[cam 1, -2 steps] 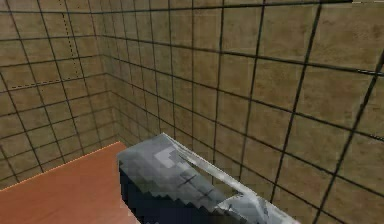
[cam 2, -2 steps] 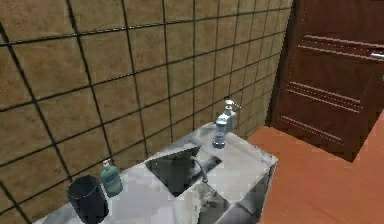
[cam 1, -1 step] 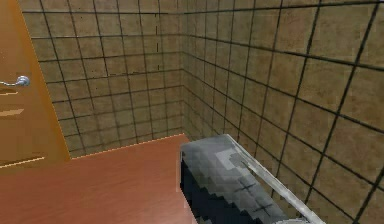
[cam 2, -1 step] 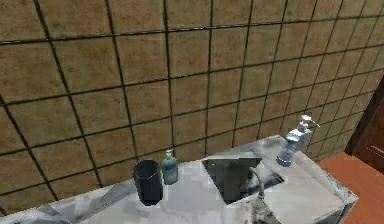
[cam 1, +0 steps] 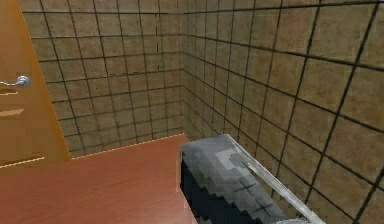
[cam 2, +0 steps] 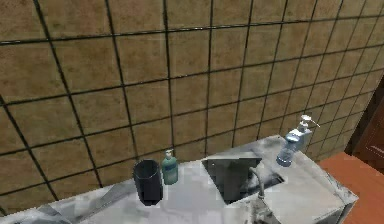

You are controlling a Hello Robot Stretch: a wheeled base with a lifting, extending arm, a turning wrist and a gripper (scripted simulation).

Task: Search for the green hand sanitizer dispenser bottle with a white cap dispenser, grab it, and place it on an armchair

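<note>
Standing on the counter (cam 2: 312, 186) against the tiled wall (cam 2: 200, 60), the green bottle (cam 2: 170, 168) with its white cap is a little left of the middle in the arm side view. It looks like the sanitizer the task asks for, so I judge that the search is done and the step in hand is to line up for the grasp.

A dark cup (cam 2: 147, 182) stands just beside the bottle on its left; whether they touch I cannot tell. The sink (cam 2: 232, 178) is near on its right. A pale bluish bottle (cam 2: 292, 142) with a pump stands well apart, past the sink, and must not be taken by mistake.

To do this step well, the base should probably drive forward a little, so that the arm's line meets the bottle and not the sink. The arm should then go out slowly at the height of the bottle's body, keeping to the side away from the cup, because a push could knock both over.

How the gripper's jaws stand, I cannot tell.

In the forward view the counter's end lies low at the right, and a wooden door (cam 1: 25, 95) is at the left.
</note>
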